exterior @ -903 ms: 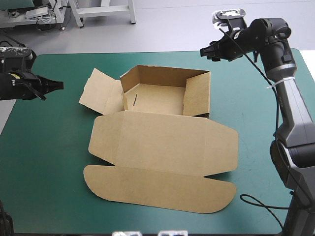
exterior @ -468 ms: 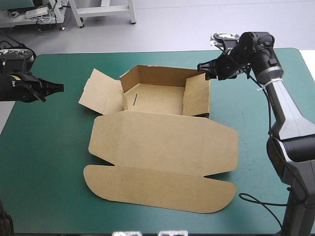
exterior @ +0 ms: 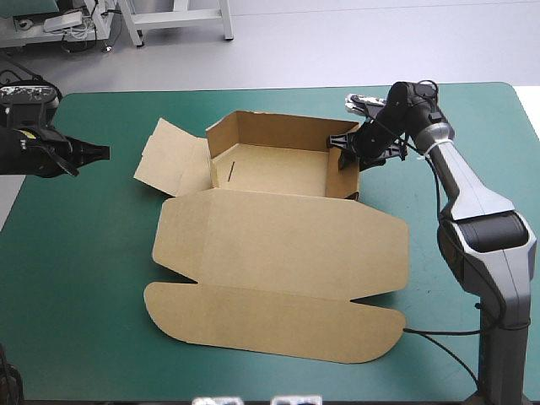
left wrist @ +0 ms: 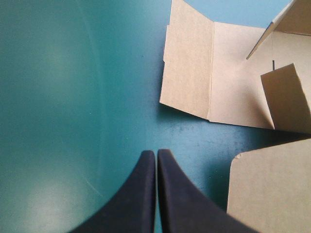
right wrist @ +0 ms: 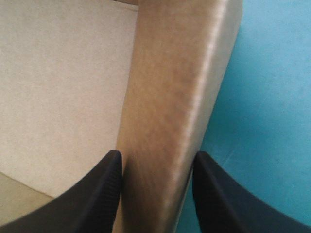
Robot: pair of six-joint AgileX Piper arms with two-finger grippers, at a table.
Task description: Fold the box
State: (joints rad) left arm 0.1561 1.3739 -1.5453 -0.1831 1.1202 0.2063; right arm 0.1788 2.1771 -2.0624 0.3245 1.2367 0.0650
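Observation:
The brown box (exterior: 278,245) lies mid-table, its tray part at the far side with back and right walls raised and its lid flat toward the near edge. My right gripper (exterior: 343,152) is at the tray's right wall (right wrist: 175,97). Its black fingers (right wrist: 104,194) stand open, one on each side of that wall; the right wrist view (right wrist: 156,153) shows this close up. My left gripper (exterior: 103,152) hovers shut over the teal-green cover, left of the box's spread left flap (left wrist: 189,73). In its wrist view the gripper (left wrist: 156,153) has nothing between its fingers.
The box's left flap (exterior: 173,159) lies open on the teal-green cover (exterior: 76,278). The lid's rounded front flap (exterior: 270,325) reaches close to the table's near edge.
My right gripper has come down and leftward from above the table's far right to straddle the tray's right wall, which now stands steeper. The left arm has hardly moved.

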